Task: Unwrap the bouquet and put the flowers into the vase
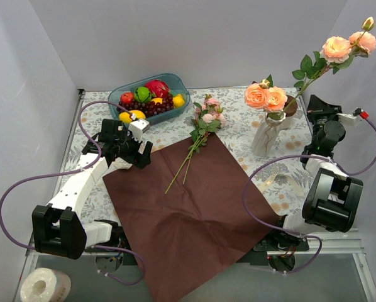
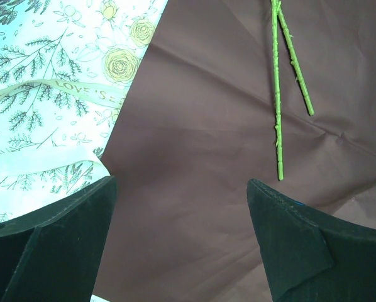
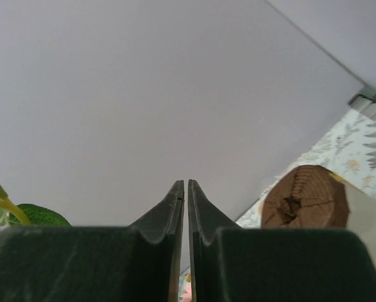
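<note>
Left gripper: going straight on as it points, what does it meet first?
Probably the maroon paper, right ahead of the left gripper; the green stems lie further on, off to the right. Depth is unclear.

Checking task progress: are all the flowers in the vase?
No, pink flowers lie with stems on the maroon paper, apart from the white vase.

left fingers [image 2: 49, 251] spread wide; right fingers [image 3: 166, 220] pressed together
</note>
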### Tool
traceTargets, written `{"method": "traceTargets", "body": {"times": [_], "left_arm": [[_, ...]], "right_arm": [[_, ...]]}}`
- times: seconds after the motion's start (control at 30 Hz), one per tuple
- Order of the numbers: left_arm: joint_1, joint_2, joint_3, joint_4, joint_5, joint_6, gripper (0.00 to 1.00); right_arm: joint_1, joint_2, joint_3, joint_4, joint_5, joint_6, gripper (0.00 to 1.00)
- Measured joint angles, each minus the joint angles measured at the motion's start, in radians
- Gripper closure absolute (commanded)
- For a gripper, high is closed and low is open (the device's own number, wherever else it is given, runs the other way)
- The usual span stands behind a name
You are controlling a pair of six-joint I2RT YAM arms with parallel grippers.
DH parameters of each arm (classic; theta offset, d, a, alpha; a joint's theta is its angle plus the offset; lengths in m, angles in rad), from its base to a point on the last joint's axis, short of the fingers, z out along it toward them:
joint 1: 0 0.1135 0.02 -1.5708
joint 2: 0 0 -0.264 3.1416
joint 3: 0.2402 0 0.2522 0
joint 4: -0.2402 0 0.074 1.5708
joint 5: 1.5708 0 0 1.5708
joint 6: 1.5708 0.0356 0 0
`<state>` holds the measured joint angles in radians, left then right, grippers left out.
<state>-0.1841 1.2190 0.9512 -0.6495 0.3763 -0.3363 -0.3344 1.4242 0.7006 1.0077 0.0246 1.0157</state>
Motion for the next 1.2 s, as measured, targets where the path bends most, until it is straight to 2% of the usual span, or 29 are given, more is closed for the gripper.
{"method": "traceTargets", "body": {"times": [0.27, 0.43, 1.0, 1.2], "left_arm": [[0.0, -0.006, -0.003, 0.003, -0.003, 0.001, 0.16], [0.0, -0.01, -0.013, 0.007, -0.003, 0.002, 0.16], [0.0, -0.021, -0.029, 0.029, -0.003, 0.003, 0.16], [0.0, -0.023, -0.029, 0.029, -0.003, 0.0, 0.16]], "right_arm": [[-0.025, 0.134, 0.051, 0.194, -0.22, 0.162, 0.91], [-0.024, 0.167, 0.055, 0.233, -0.289, 0.198, 0.92], [0.073, 0.183, 0.093, 0.282, -0.413, 0.238, 0.97], [0.075, 0.098, 0.018, 0.277, -0.411, 0.198, 0.99]]}}
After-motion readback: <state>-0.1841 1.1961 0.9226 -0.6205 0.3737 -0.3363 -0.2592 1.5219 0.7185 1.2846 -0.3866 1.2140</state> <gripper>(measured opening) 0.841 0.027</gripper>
